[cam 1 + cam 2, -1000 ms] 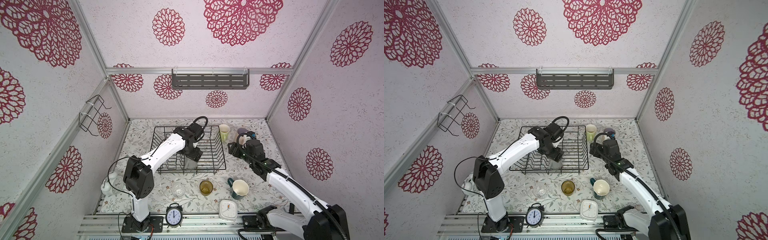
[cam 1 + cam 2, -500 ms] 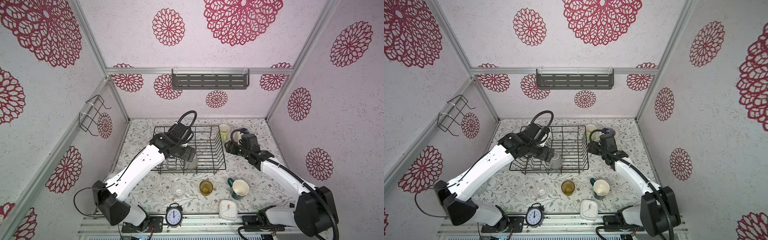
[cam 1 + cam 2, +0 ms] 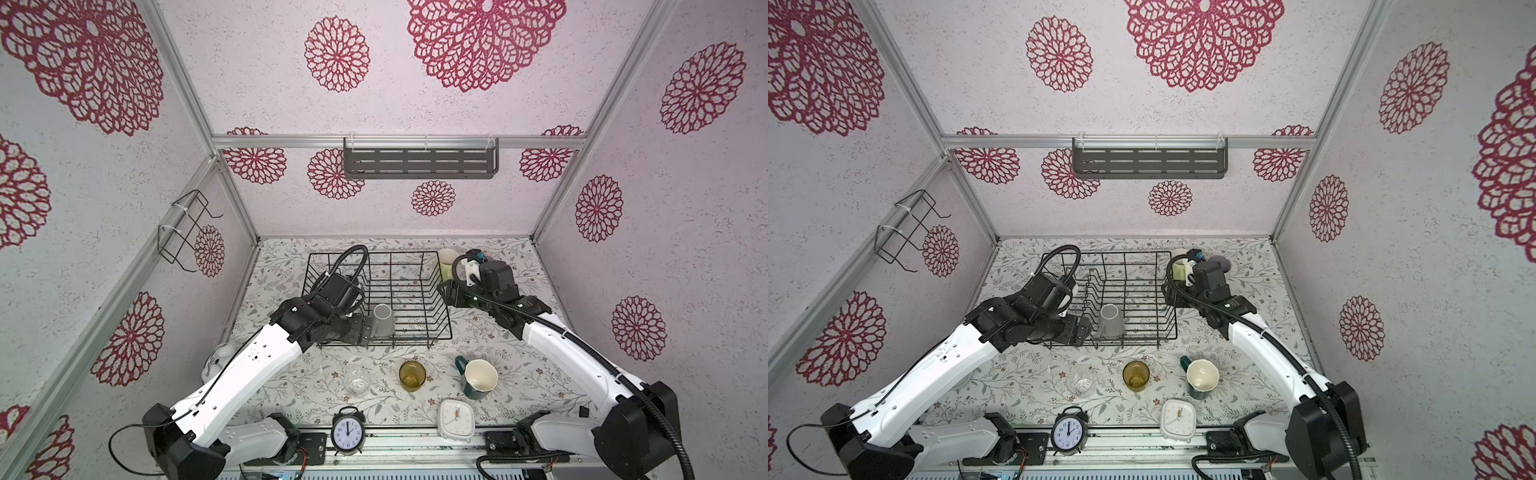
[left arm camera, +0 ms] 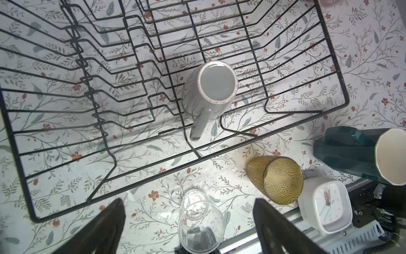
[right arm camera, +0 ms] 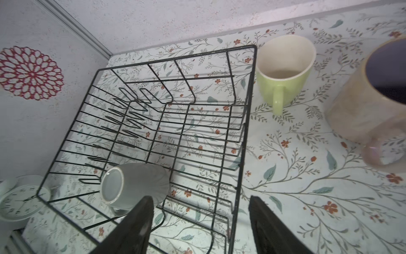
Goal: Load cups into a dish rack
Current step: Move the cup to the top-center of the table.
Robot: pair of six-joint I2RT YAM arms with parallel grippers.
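left gripper [image 4: 187, 200] wide open, empty, at dish rack [image 3: 411, 291] near rim; grey mug [image 3: 383, 321] inverted just inside; right gripper [image 5: 200, 198] parted, empty, over right rim.

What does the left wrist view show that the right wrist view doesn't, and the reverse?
Only the left wrist view: the clear glass, the amber tumbler, the dark teal mug and the square white clock, all outside the rack.
Only the right wrist view: the yellow-green mug and the pink mug, standing beside the rack, and a round white clock.
Both: the dish rack with the grey mug upside down inside it.
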